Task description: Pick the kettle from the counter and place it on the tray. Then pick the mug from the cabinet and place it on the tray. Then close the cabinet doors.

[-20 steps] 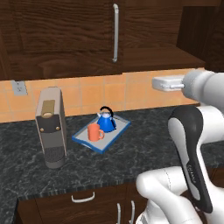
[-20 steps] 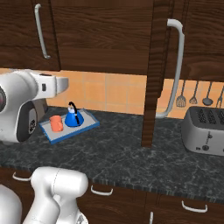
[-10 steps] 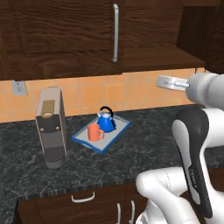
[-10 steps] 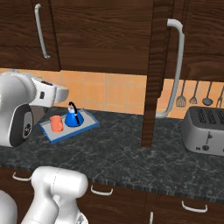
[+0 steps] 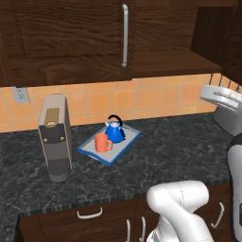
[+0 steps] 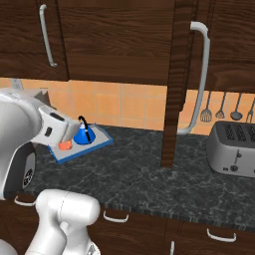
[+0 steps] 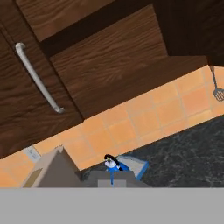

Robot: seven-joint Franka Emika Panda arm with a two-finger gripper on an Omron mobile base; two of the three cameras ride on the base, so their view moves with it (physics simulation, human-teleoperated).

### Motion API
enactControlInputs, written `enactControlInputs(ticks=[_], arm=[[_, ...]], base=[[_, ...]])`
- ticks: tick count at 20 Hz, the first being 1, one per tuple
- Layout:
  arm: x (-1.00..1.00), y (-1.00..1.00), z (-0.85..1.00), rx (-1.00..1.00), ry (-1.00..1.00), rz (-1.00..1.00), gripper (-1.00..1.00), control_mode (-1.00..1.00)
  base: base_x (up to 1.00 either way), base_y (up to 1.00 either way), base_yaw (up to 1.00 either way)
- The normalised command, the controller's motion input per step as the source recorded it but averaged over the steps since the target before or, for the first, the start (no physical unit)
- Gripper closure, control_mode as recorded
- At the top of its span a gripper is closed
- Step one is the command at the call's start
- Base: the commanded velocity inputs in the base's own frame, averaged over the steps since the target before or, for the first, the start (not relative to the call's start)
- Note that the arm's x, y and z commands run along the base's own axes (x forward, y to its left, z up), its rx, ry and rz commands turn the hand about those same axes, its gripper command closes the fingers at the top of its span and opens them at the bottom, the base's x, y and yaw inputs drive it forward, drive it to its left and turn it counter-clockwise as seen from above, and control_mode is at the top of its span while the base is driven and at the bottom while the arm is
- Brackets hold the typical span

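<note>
The kettle and the mug both stand on the tray, touching or just beside each other, so what seems left is shutting the cabinet doors. The left door looks shut. The right door stands open, edge-on in the right base view, its long silver handle bowing out over the counter.

The pincer is pressed together and carries nothing; I judge this from the arm's head at the right edge of the left base view, where no thing hangs from it.

The main risk, as I judge it, is in the swing toward the open door. The arm could catch the silver handle or the door's edge at a bad angle and slide off, leaving the door ajar. A push too low could also bring the arm down toward the toaster, which sits near the door's foot.

A coffee machine stands just left of the tray, well apart from the open door. Utensils hang on the tiled wall behind the toaster.
</note>
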Motion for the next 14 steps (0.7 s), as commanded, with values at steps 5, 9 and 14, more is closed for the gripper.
enactControlInputs(ticks=[5,9,14], arm=[[-0.63,-0.25,0.00,0.17,0.00,0.00,1.00,-1.00],[-0.57,-0.28,0.00,0.18,0.00,0.00,1.00,-1.00],[-0.64,-0.23,0.00,0.16,0.00,0.00,1.00,-1.00]], base=[[0.00,0.00,0.00],[0.00,0.00,0.00],[0.00,0.00,0.00]])
